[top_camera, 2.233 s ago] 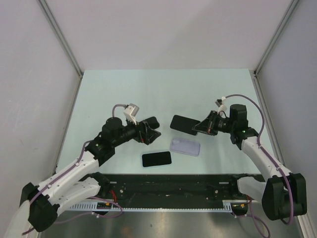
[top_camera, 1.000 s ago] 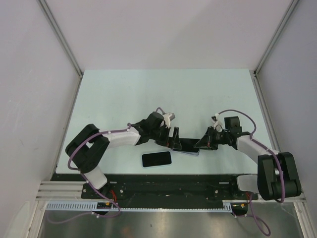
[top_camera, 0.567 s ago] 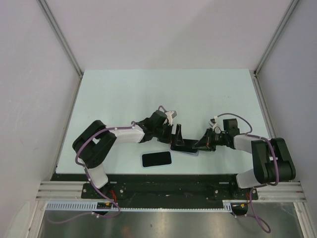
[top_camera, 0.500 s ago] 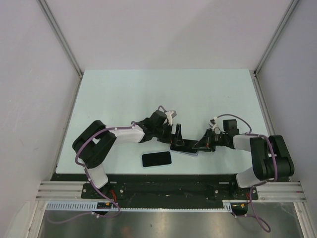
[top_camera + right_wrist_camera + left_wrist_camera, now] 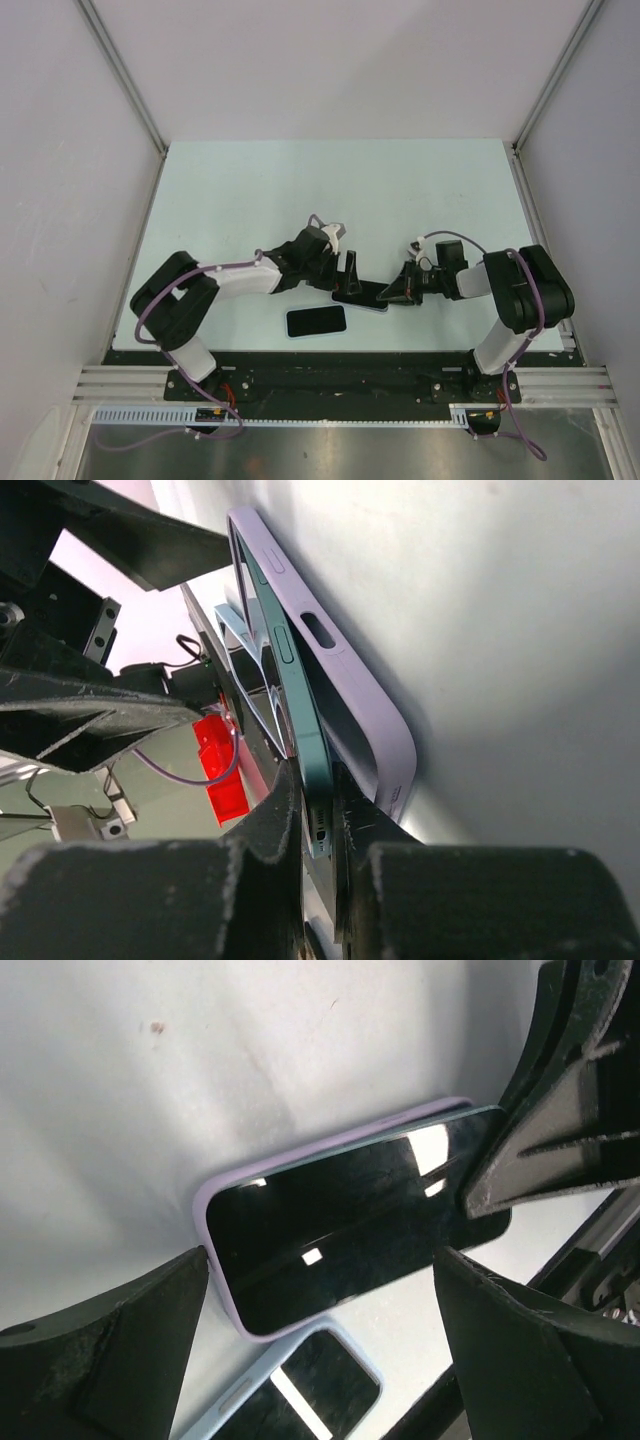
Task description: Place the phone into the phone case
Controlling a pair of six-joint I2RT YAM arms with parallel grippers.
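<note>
Handset in a pale blue cover (image 5: 316, 321) lies flat, screen up, close to the near edge of the worktop (image 5: 300, 190), about midway along. Small brown speck (image 5: 157, 1028) noted on the surface.

Glossy black glass phone (image 5: 350, 1220), matt lilac phone case (image 5: 204, 1210), rough black fingers (image 5: 100, 1350)

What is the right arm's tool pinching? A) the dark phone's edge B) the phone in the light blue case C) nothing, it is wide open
A: the right wrist view shows the right tool shut on the phone, which leans into the lilac case.
</note>
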